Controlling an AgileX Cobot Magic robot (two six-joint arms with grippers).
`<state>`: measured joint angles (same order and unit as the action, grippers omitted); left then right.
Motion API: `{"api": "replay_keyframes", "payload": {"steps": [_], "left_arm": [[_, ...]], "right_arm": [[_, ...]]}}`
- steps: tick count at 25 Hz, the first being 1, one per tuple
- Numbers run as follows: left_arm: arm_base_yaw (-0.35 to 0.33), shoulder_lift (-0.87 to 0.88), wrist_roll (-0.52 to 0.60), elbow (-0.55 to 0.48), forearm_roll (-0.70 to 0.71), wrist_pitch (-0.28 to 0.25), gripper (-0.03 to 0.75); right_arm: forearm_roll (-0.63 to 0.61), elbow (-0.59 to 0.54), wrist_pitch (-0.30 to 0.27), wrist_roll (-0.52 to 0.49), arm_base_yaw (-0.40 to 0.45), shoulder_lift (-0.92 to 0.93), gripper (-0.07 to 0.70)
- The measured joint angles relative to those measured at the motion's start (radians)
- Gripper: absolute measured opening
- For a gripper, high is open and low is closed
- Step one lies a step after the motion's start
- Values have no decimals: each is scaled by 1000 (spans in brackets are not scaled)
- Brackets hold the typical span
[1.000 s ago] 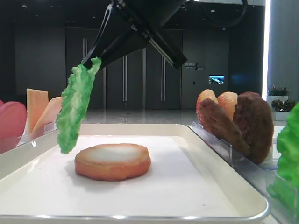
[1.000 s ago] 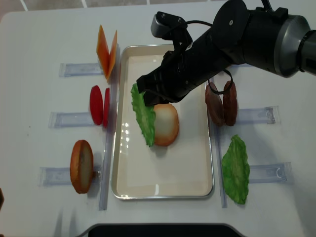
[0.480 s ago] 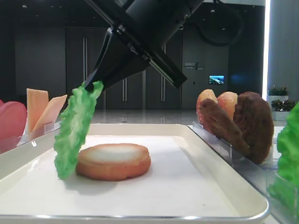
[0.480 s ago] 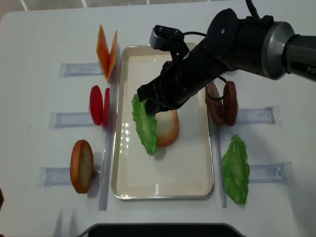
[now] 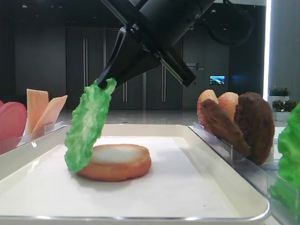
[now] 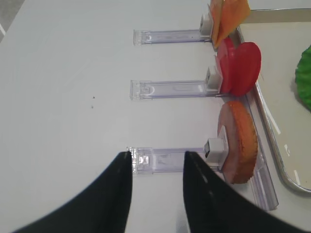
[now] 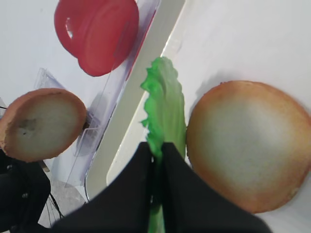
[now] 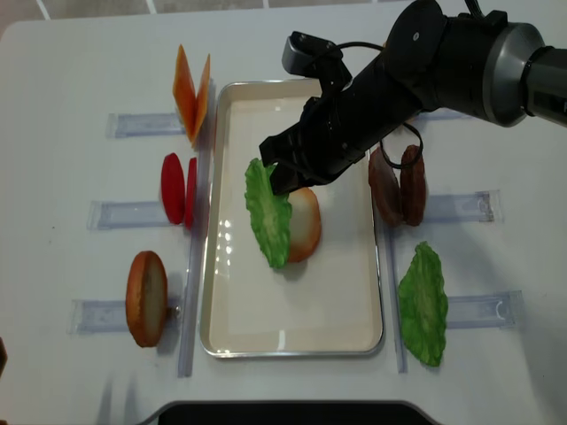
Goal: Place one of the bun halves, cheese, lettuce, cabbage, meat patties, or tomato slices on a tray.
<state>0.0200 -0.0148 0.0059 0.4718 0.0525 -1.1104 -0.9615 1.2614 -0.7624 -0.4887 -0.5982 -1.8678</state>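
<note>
My right gripper (image 8: 270,173) is shut on the top end of a bright green lettuce (image 8: 268,212) leaf. The leaf hangs tilted over the cream-white tray (image 8: 292,341), its lower end (image 5: 77,161) against the left edge of a bun half (image 5: 115,161) that lies flat on the tray's paper. In the right wrist view the lettuce (image 7: 165,107) runs out from between the black fingers (image 7: 136,170), beside the bun half (image 7: 248,143). My left gripper (image 6: 156,160) is open and empty over the table, left of a bun half (image 6: 238,141) that stands in a clear holder.
Left of the tray stand cheese slices (image 8: 190,93), tomato slices (image 8: 179,189) and a bun half (image 8: 146,297) in clear holders. On the right are meat patties (image 8: 399,186) and a second lettuce leaf (image 8: 423,305). The right arm reaches across the tray's far half.
The right gripper has lowered the lettuce slightly. Its lower end has gone from hanging left of the bun half to resting against it. The left gripper has stayed put.
</note>
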Motion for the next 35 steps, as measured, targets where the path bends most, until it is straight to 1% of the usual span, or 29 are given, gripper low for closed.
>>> {"api": "replay_keyframes", "payload": {"steps": [5,8,9,11,13,15,17,18,19,20,22,24,26,27,29,31,35], "left_arm": [[0,0,0,0,0,0,273],[0,0,0,0,0,0,273],[0,0,0,0,0,0,273],[0,0,0,0,0,0,273],[0,0,0,0,0,0,273],[0,0,0,0,0,0,273],[0,0,0,0,0,0,273],[0,0,0,0,0,0,273],[0,0,1,0,0,0,273],[0,0,1,0,0,0,273],[0,0,1,0,0,0,273],[0,0,1,0,0,0,273],[0,0,1,0,0,0,273],[0,0,1,0,0,0,273],[0,0,1,0,0,0,273],[0,0,1,0,0,0,273],[0,0,1,0,0,0,273]], "right_arm": [[7,1,-1,-2,1,0,24],[40,2,-1,-3,3,0,70],[64,2,-2,0,6,0,105],[131,5,-6,23,19,0,204],[240,20,-21,68,42,0,302],[380,65,-64,155,71,8,367],[537,134,-122,258,96,24,389],[607,171,-155,305,100,33,394],[691,222,-202,365,100,46,398],[751,253,-234,403,90,54,400],[856,303,-296,489,57,64,403],[942,312,-329,555,23,65,403],[969,312,-351,586,25,65,403],[972,312,-363,587,48,65,403],[982,313,-393,577,124,65,403],[1005,313,-426,567,247,65,403],[1008,313,-447,521,504,65,403]]}}
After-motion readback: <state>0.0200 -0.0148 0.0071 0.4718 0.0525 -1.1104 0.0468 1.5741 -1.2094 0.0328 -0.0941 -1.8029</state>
